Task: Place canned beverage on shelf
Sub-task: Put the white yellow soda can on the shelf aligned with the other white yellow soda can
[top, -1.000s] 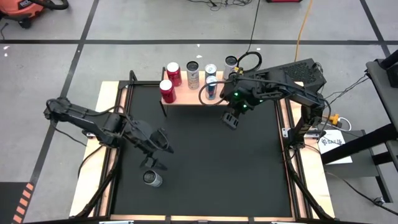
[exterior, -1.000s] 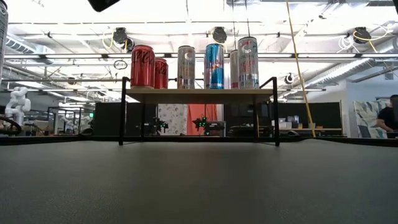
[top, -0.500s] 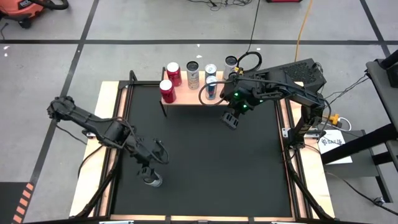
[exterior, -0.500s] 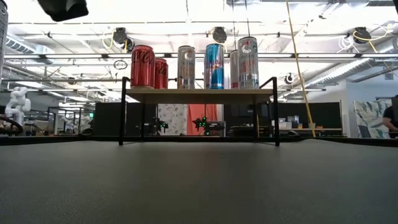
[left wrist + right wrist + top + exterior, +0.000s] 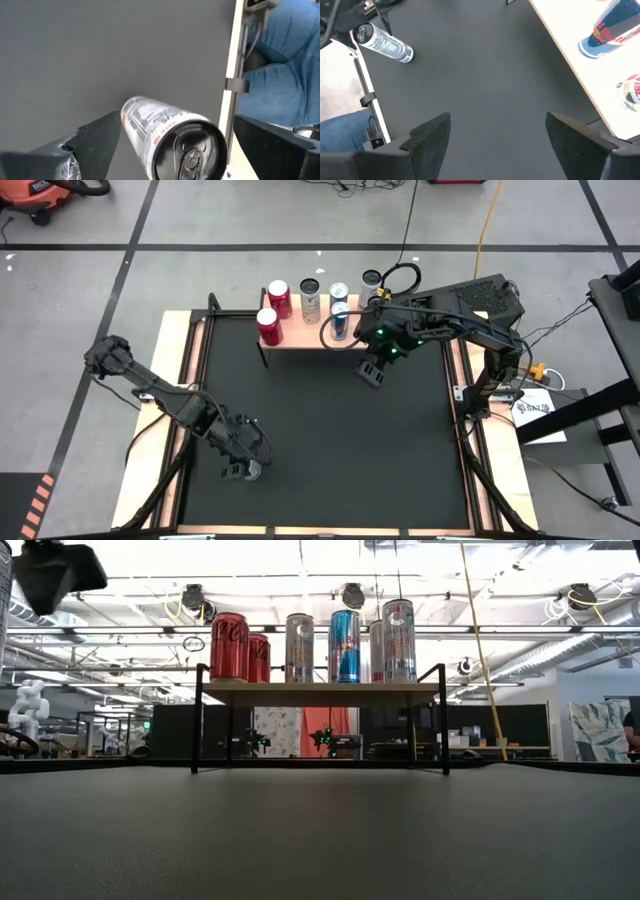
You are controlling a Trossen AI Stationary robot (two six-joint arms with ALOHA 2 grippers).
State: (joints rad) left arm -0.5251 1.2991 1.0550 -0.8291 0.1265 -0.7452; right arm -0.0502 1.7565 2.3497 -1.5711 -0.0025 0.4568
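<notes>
Black matting covers the table (image 5: 330, 430), which stands on a grey, taped floor; the low view looks across it into a workshop under bright ceiling lights.

Left end effector (image 5: 240, 468): positioned over the near left part of the table, close to the left edge. In the left wrist view its two dark fingers (image 5: 95, 142) stand wide apart, one on each side of the can on the mat, and have not closed on it. Nothing is held.

Can on the mat: a slim silver beverage can standing upright, lid end toward the left wrist camera. The long axis runs away from the end effector, roughly in line with its approach, so the fingers straddle the body across its width. The can stands directly ahead, between the fingers. Judgement: a short advance and closing would secure it.

Right end effector (image 5: 372, 371): hangs just in front of the shelf (image 5: 300, 335), fingers wide apart and empty. It is well apart from the can on the mat; the left arm is clearly the nearer.

Shelf: stands at the far edge of the table and already carries several upright cans (image 5: 300, 647). The can on the mat is well apart from it, toward the opposite edge.
</notes>
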